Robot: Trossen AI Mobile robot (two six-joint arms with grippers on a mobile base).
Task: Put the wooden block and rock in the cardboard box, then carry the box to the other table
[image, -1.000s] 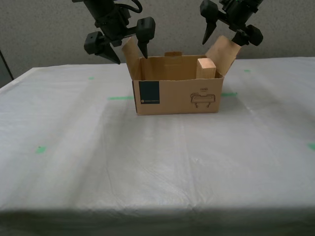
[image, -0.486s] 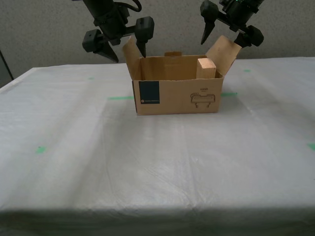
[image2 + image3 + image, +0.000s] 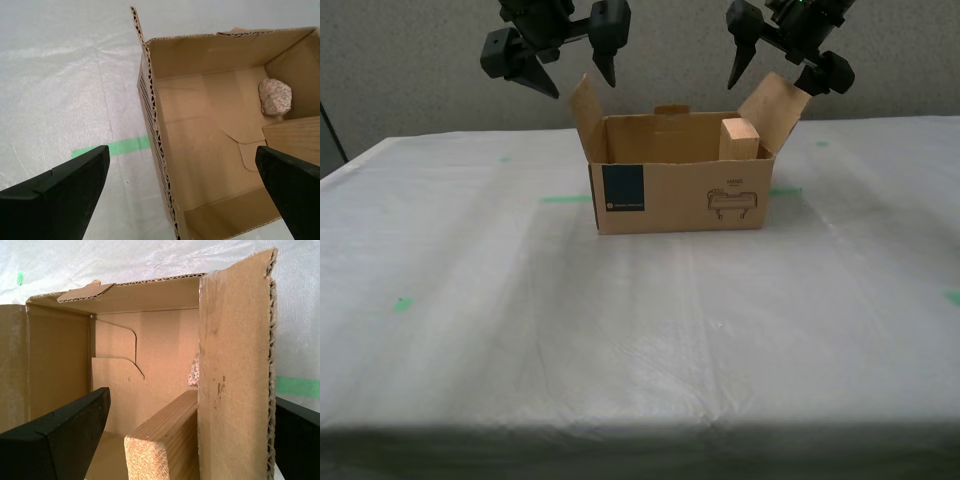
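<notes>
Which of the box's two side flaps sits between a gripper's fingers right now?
The side flap at the exterior view's right of the brown corrugated cardboard box: my first gripper straddles it, open. The other flap stands free.

My first gripper (image 3: 778,62) and my second gripper (image 3: 565,68) are both black all over, with chunky blocky bodies above the cardboard box (image 3: 678,185). Each one ends in two fingers (image 3: 743,52) that get thin like pointy wedges, and up close the fingers (image 3: 60,192) look smooth and dull black with flat sides and a small step on the edge. A black cable (image 3: 582,8) curls by my second gripper, and a tiny green light (image 3: 800,3) shines on the first.
</notes>
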